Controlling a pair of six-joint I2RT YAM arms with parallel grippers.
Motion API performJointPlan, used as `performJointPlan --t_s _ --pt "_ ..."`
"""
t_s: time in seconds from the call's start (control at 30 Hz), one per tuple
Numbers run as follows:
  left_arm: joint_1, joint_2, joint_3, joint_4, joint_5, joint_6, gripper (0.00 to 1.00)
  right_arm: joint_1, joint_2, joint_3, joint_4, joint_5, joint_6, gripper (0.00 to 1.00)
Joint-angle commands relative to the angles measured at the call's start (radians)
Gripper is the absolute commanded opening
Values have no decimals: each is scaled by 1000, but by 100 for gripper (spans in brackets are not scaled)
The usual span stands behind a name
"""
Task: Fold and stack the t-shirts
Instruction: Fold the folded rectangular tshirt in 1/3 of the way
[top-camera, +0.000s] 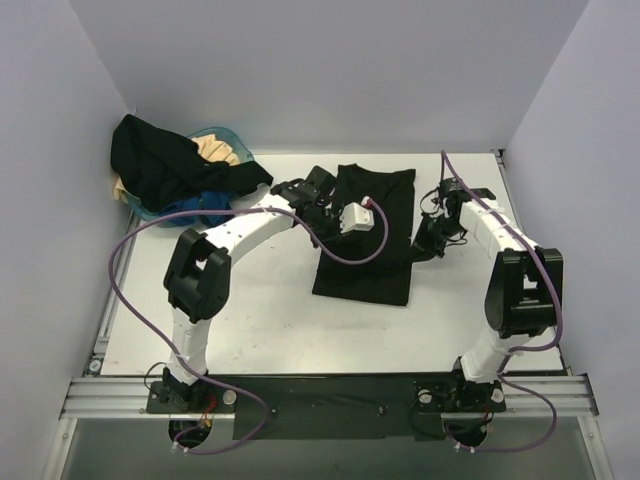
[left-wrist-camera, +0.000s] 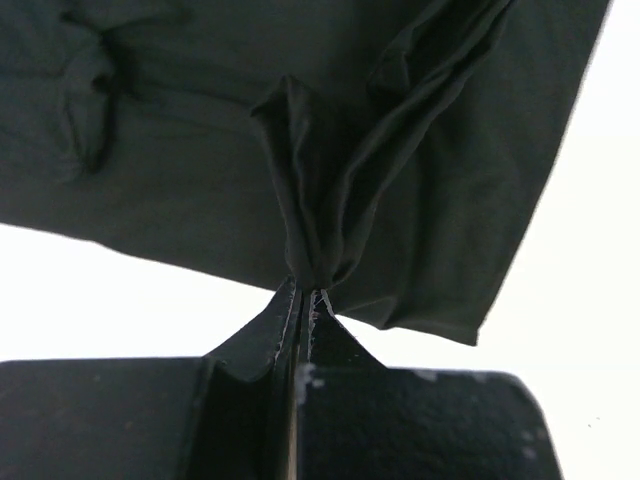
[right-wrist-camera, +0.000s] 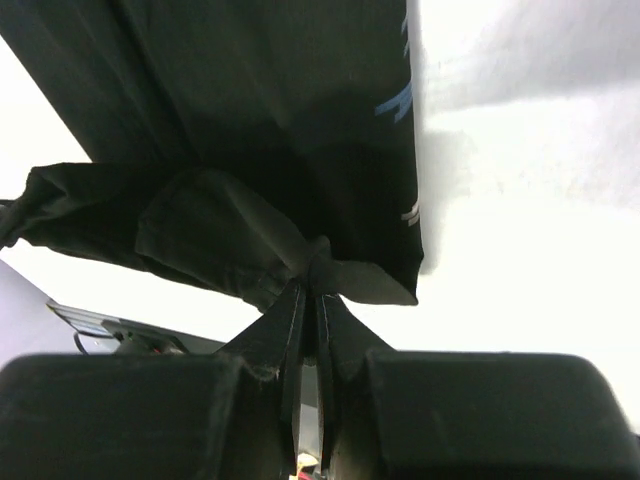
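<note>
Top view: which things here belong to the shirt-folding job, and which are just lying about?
Job:
- black t-shirt on the table, pinched by the left gripper and right gripper
- heaped t-shirts: black, cream, blue

Lying about:
- teal basket beneath the heap

You'll find no lettering you can read here: the black t-shirt (right-wrist-camera: 250, 110) carries only slivers of a blue-and-white print (right-wrist-camera: 395, 103) along its edge (too thin and blurred to spell anything).
</note>
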Motion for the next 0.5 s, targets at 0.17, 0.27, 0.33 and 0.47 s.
performJointPlan --t_s 0.17,0.27,0.33,0.47 --pt "78 127 209 40 -98 -98 0 -53 147 122 62 -31 20 0" --pt "83 154 231 60 -116 -92 0 -55 168 131 107 -31 39 0" --pt "84 168 234 68 -116 -82 0 -60 191 143 110 -31 47 0" --pt "81 184 226 103 -118 -85 0 -72 207 149 119 -8 70 0"
